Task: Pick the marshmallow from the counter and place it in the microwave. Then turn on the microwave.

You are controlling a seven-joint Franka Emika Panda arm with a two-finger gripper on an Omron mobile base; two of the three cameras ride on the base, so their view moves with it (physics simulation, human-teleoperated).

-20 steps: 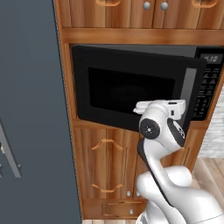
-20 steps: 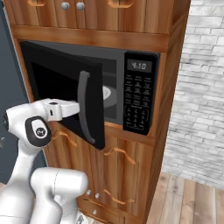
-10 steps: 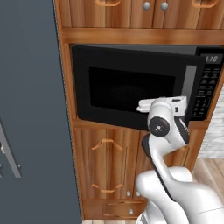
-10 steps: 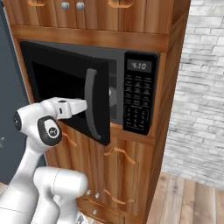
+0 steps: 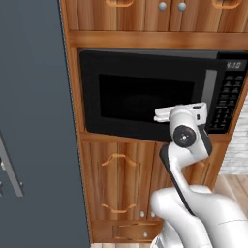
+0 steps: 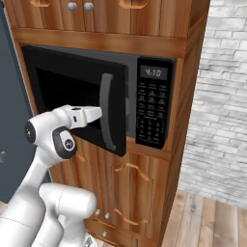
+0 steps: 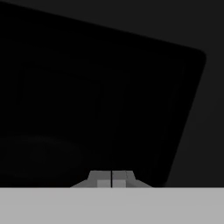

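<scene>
The black microwave (image 5: 145, 92) is built into a wooden cabinet column. Its dark window door (image 6: 72, 82) stands slightly ajar, swung out a little at the handle side. My gripper (image 6: 100, 112) is shut and empty, its tips pressed against the door's front just left of the grey vertical handle (image 6: 107, 118). In the hand view the shut gripper (image 7: 112, 178) faces the dark door window (image 7: 96, 100) at very close range. The keypad (image 6: 152, 120) with its lit display sits right of the door. The marshmallow is hidden and the counter is out of view.
A tall dark grey panel (image 5: 29, 121) stands to the left of the microwave column. Wooden cabinet doors (image 5: 121, 179) lie below and above it. A white brick wall (image 6: 217, 96) and wooden floor (image 6: 212, 217) are on the right.
The microwave door has swung further toward its frame, with my shut gripper following it, pushing on the door front.
</scene>
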